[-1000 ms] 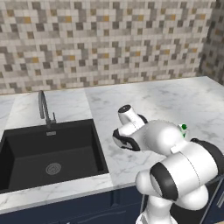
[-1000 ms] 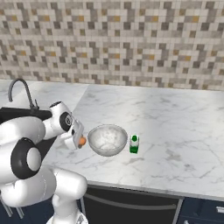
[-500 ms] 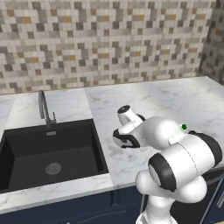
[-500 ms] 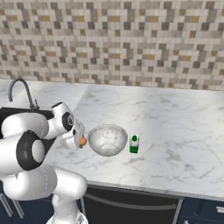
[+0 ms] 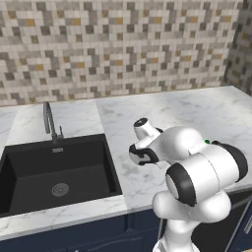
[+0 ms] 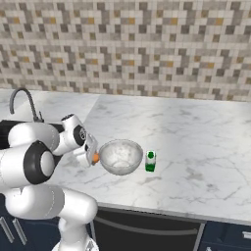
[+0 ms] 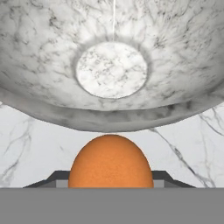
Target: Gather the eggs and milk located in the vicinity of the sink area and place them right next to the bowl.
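Observation:
My gripper (image 6: 92,156) is shut on an orange-brown egg (image 6: 95,158), held low over the marble counter just left of the bowl (image 6: 120,167). In the hand view the egg (image 7: 110,164) sits between the two dark fingertips (image 7: 56,178), and the bowl's mottled grey rim (image 7: 109,121) rises right in front of it, a small gap apart. The milk (image 6: 150,161), white with a green band and cap, stands upright close to the bowl's right side. The black sink (image 5: 59,172) with its curved tap (image 5: 49,120) lies to the left of the arm.
The marble counter (image 6: 196,142) stretches far to the right of the milk. A mosaic tile wall (image 6: 147,49) backs it. The counter's front edge (image 6: 147,211) runs just below the bowl. My white arm (image 5: 197,167) hides the bowl in the left base view.
The gripper with the egg has crept slightly toward the bowl at about the same height. The bowl and milk have not moved.

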